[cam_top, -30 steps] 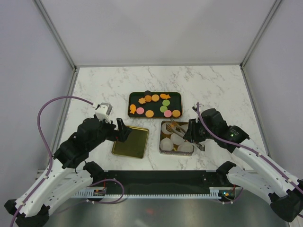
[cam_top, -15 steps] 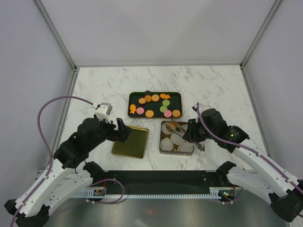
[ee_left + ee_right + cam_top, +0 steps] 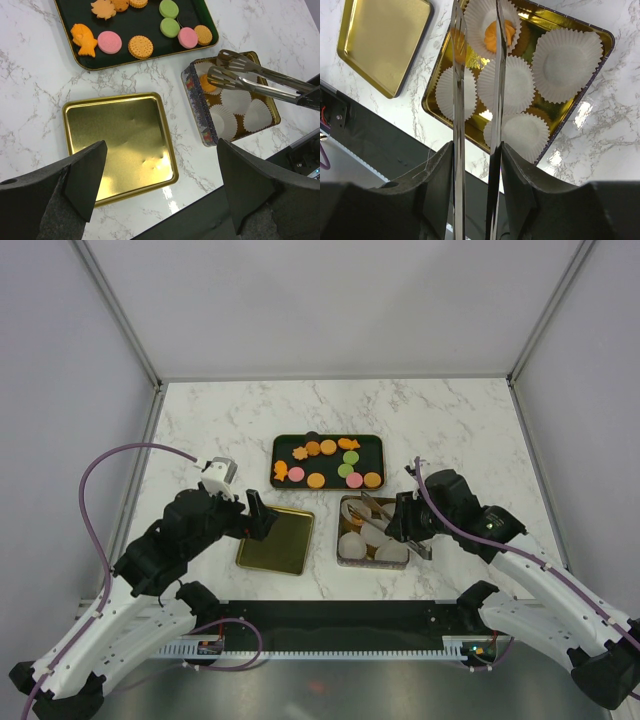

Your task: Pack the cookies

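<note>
Several cookies (image 3: 325, 462) in orange, pink and green lie on a black tray (image 3: 378, 443) at the middle of the table, also in the left wrist view (image 3: 140, 46). My right gripper (image 3: 407, 521) (image 3: 477, 150) is part open around metal tongs (image 3: 455, 75) (image 3: 260, 85), whose tips hang slightly parted over the gold tin (image 3: 344, 543) of white paper cups. One orange cookie (image 3: 495, 35) (image 3: 207, 84) rests in a far cup, just under the tong tips. My left gripper (image 3: 257, 516) (image 3: 161, 165) is open and empty above the gold lid (image 3: 277, 540).
The gold lid (image 3: 117, 140) lies flat, left of the tin (image 3: 192, 92). Several empty paper cups (image 3: 567, 62) fill the tin. The table's near edge and a black rail (image 3: 330, 625) run just below the lid and the tin.
The tongs' arms have spread a little over the tin as the right jaws eased outward. The left arm has not moved.
</note>
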